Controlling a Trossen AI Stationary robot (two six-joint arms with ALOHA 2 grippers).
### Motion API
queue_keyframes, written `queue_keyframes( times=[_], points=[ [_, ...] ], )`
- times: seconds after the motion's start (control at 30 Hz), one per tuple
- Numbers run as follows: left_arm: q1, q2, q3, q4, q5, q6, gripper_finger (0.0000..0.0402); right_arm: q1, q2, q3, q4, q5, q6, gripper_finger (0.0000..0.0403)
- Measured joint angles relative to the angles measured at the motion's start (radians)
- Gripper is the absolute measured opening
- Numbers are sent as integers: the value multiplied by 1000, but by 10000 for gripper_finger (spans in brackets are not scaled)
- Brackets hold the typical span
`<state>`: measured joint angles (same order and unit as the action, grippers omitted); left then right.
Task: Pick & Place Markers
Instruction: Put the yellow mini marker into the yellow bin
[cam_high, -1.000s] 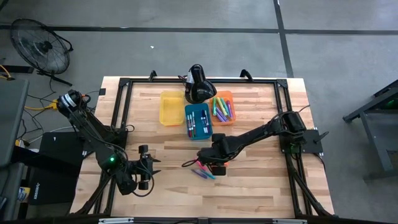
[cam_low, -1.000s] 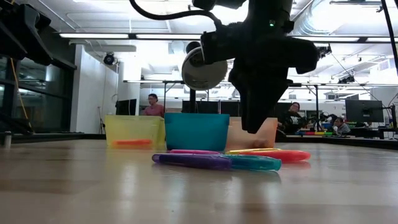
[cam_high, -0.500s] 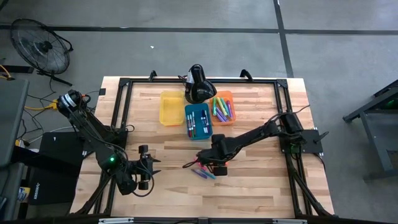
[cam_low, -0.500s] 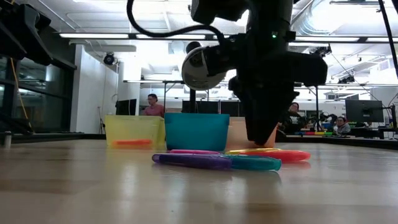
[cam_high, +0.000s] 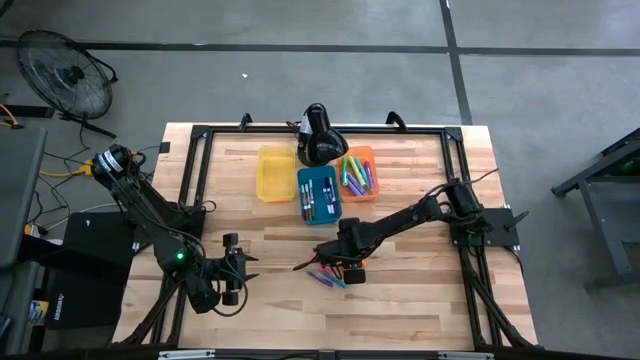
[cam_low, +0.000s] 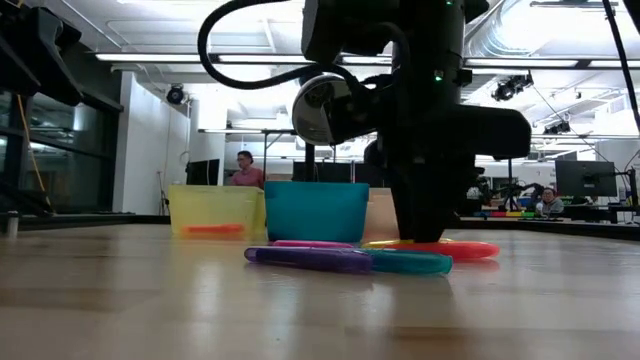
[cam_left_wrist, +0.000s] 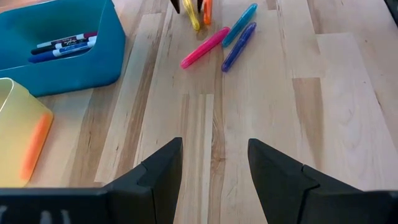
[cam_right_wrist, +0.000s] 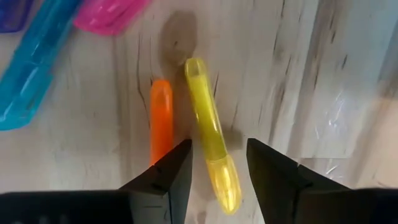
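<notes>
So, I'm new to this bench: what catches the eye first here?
The right tool, low over the loose markers in the table's middle, its open fingers straddling a yellow marker beside an orange one. Behind stand three bins: yellow, blue and orange. The left tool waits open near the front left.

My right gripper (cam_low: 432, 232) low over the markers

A purple marker (cam_low: 308, 259) and a teal one (cam_low: 410, 262) lie side by side before me; red marker (cam_low: 452, 250) behind. Yellow bin (cam_low: 212, 211) and teal bin (cam_low: 316, 211) stand beyond.
</notes>
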<state>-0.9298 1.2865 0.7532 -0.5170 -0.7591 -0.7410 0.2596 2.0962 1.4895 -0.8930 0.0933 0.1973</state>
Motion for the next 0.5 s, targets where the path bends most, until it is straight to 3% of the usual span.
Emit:
queue_keyframes(
  times=[0.5],
  points=[
    [0, 0, 0, -1, 15, 2, 177, -1, 45, 5, 26, -76, -15, 88]
  ],
)
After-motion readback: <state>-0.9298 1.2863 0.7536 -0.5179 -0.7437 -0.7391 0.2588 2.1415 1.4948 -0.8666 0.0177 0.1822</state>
